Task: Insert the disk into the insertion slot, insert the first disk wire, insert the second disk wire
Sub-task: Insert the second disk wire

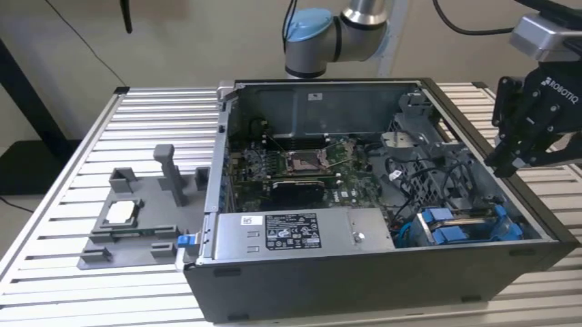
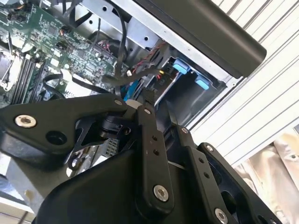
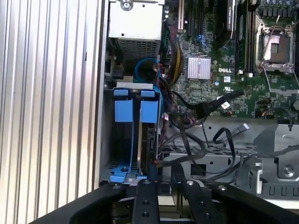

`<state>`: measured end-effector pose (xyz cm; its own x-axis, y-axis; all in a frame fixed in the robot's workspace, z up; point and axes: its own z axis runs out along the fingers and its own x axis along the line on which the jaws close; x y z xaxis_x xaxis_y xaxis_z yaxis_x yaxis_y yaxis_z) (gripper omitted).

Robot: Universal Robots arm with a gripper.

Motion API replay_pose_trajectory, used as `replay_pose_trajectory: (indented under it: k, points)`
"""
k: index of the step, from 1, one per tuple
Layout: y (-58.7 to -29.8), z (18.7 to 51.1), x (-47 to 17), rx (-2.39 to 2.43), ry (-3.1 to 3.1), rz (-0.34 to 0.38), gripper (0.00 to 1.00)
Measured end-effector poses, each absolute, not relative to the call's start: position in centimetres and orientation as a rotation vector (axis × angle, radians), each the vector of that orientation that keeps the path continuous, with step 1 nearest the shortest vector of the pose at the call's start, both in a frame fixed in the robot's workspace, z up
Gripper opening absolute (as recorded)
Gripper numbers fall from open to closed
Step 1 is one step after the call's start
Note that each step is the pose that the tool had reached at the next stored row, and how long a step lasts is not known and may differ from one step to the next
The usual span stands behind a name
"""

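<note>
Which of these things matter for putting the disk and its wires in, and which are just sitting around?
Job: gripper, insertion slot, disk apparently seated in it, loose black cables.
Just there: power supply box, motherboard, grey fixture on the table.

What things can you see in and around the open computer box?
table: one, silver slats, under everything
computer case: one, black and grey, open, on the table
motherboard: one, green, inside the case
power supply box: one, silver, at the case's near side
insertion slot: one, grey with blue parts, case corner at the exterior view's right
cables: several, black, beside the insertion slot
fixture: one, grey, on the table, exterior view's left of the case
chip: one, silver, resting in the fixture
robot arm: one, silver with a blue cap, behind the case
gripper: one, black, near the case's wall at the exterior view's right
</note>
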<state>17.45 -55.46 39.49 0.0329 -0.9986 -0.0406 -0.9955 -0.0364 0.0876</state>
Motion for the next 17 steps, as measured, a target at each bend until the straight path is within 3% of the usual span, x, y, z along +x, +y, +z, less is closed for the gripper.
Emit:
replay_pose_trajectory:
  k: [7, 17]
  points:
    - [-53.1, 39.5, 17.4, 2.232, -2.156, -0.140, 0.27]
    - [-53.1, 39.5, 13.8, 2.244, -2.166, -0.118, 0.27]
